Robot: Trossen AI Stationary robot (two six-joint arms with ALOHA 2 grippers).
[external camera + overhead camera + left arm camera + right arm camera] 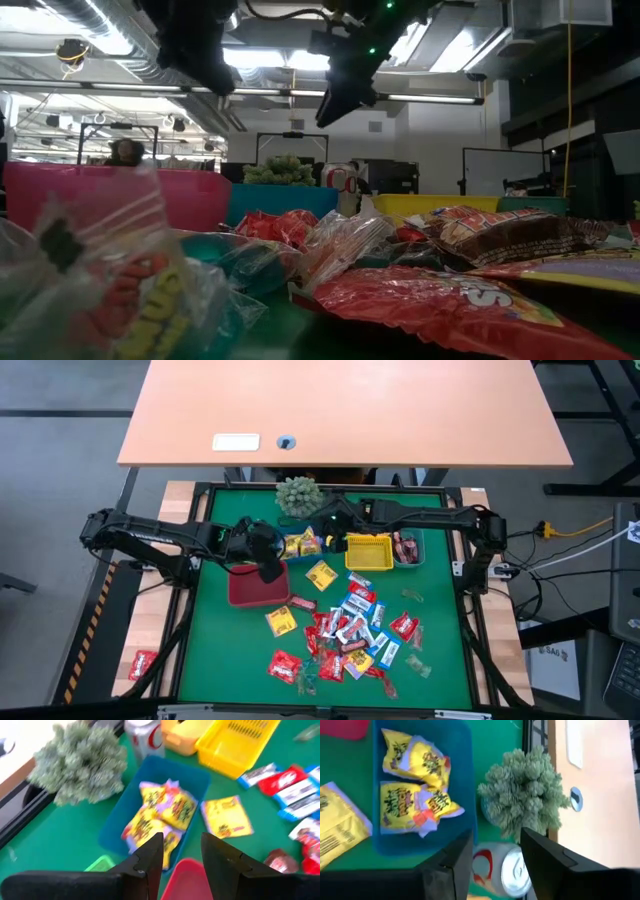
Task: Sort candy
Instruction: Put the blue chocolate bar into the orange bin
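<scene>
Candy (350, 630) in red, blue-and-white and yellow wrappers lies heaped on the green mat's near half. Several yellow candies (160, 815) lie in the blue bin (300, 545), and one more yellow candy (321, 574) lies flat on the mat beside it. My left gripper (182, 840) hangs open above the red bin (255, 588), with nothing between its fingers. My right gripper (496, 837) hangs open over the silver can (505, 870), at the blue bin's far right corner, and is also empty.
A yellow bin (368, 550) and a teal bin (405, 547) holding dark red candies stand to the right of the blue bin. A small green plant (297, 495) stands at the mat's far edge. One red candy (143, 663) lies off the mat, on the left.
</scene>
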